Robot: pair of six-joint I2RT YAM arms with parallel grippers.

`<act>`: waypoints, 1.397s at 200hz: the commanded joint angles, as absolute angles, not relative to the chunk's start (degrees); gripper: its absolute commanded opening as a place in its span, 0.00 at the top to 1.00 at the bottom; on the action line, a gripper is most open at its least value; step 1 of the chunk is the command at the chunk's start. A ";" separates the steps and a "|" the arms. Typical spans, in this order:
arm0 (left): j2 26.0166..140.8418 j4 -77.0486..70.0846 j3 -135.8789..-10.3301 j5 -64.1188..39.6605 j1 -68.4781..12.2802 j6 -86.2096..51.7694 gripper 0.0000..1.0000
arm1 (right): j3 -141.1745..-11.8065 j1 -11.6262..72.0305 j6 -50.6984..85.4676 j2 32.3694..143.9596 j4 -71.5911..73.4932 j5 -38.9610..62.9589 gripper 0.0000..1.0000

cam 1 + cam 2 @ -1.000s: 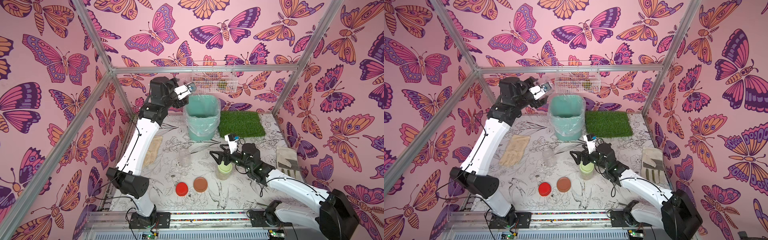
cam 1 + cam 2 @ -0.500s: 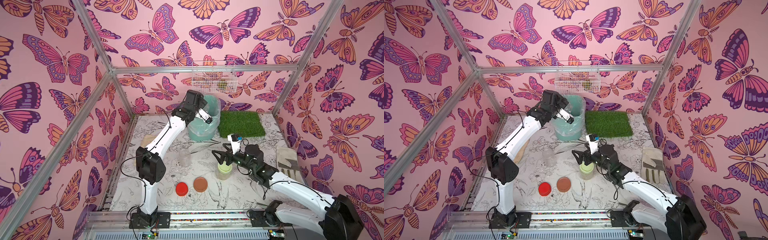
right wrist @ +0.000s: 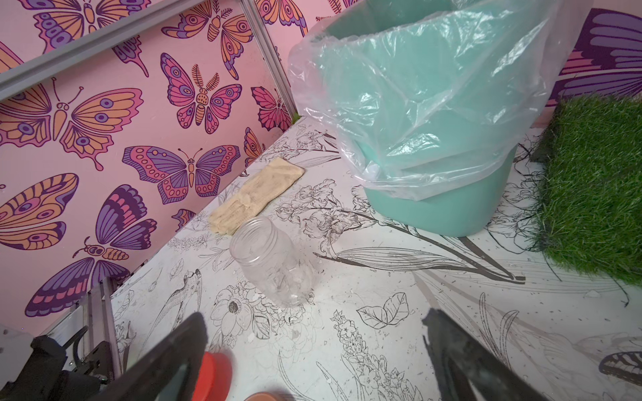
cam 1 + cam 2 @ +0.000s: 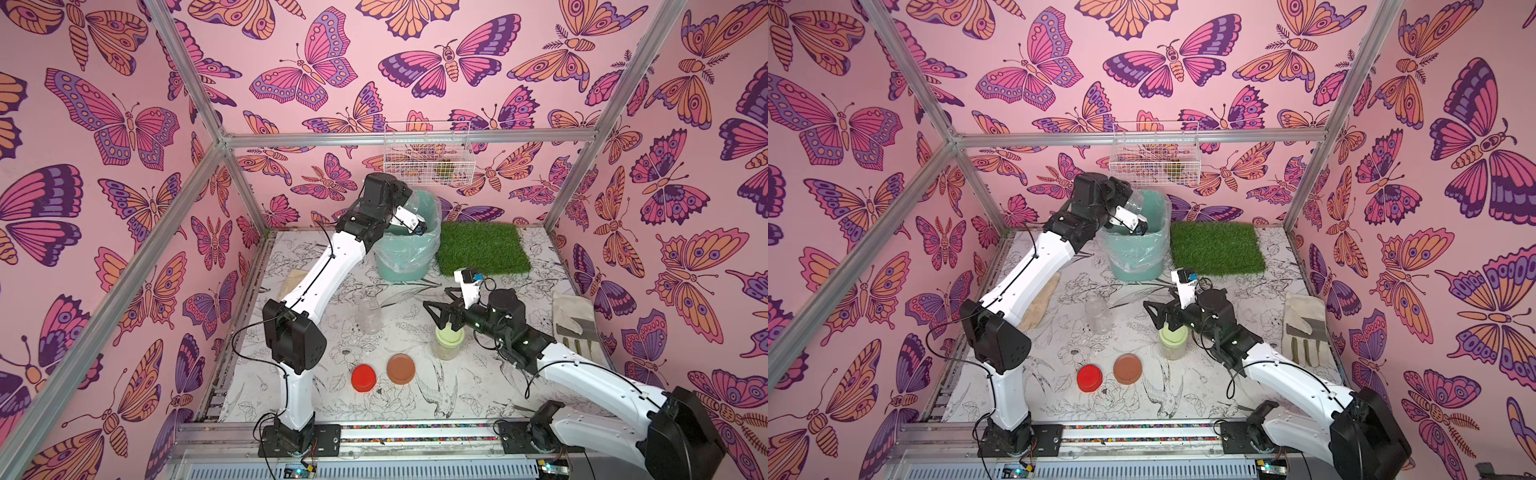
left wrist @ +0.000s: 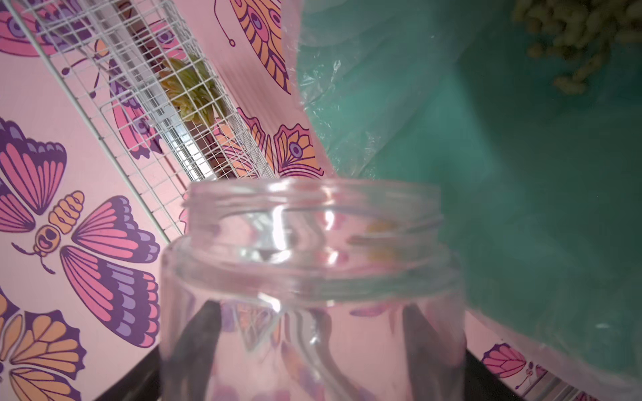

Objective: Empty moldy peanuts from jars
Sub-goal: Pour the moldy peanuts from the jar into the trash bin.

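Pink butterfly walls ring the flower-print surface [image 4: 457, 395]. The left tool [image 5: 314, 347] grips a clear jar [image 5: 312, 243] tipped over the teal bin [image 4: 405, 257] — moldy peanuts [image 5: 576, 38] lie inside. Best to hold its mouth low, inside the rim. The right tool [image 4: 444, 311] hangs open above the green-lid jar [image 4: 446, 336].

Your top views both look steeply down from the front over the whole worktop [image 4: 478, 399]. The left wrist camera sits tight against a clear jar [image 5: 312, 277] at the teal bin [image 5: 521, 173]; the right one looks low across the worktop to it.
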State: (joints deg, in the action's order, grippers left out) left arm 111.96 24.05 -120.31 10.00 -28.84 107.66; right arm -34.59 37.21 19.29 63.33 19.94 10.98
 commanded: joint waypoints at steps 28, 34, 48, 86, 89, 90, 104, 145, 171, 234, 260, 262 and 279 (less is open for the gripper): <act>106.12 28.40 -123.67 3.76 -26.03 79.48 1.00 | -34.72 36.88 19.94 63.15 19.90 11.25 0.01; 105.82 28.49 -123.38 3.24 -25.81 76.86 1.00 | -34.72 36.88 20.01 63.28 20.03 11.32 0.01; 105.28 28.48 -122.75 2.12 -25.13 69.58 1.00 | -34.97 36.88 20.17 63.54 20.03 11.68 0.01; 100.46 19.02 -112.02 -0.65 -23.63 49.74 1.00 | -35.68 36.85 20.34 63.99 19.40 12.08 0.01; 99.79 16.97 -110.14 -0.96 -23.45 48.01 1.00 | -35.80 36.90 20.38 64.09 19.33 12.20 0.01; 99.51 16.39 -109.61 -1.01 -23.42 47.38 1.00 | -35.88 36.90 20.39 64.13 19.33 12.21 0.01; 96.12 8.85 -101.88 -3.65 -22.40 39.22 1.00 | -36.49 36.90 20.22 64.54 19.06 12.93 0.01; 87.71 -8.57 -82.64 -7.87 -19.47 19.37 1.00 | -39.16 36.92 20.47 66.24 17.46 15.76 0.01; 83.18 -19.61 -71.87 -7.58 -17.49 11.75 1.00 | -40.55 37.00 21.70 67.72 17.56 17.25 0.01; 76.36 -29.99 -59.50 -6.71 -9.24 0.90 1.00 | -43.23 37.21 24.23 69.79 16.96 18.07 0.01; 75.48 -31.87 -57.41 -7.73 -7.01 -1.75 1.00 | -43.72 37.51 24.63 70.42 16.96 18.01 0.01; 75.49 -31.85 -57.44 -7.84 -6.89 -1.71 1.00 | -43.76 37.59 24.68 70.52 16.96 18.08 0.01; 75.48 -31.14 -57.68 -8.24 -6.69 -0.70 1.00 | -43.95 37.61 24.60 70.79 16.87 18.02 0.01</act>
State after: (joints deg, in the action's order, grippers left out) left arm 76.86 -25.23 -57.80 -6.37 -7.05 1.30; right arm -41.80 37.26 23.99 70.04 17.72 17.50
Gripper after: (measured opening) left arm 0.872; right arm 0.991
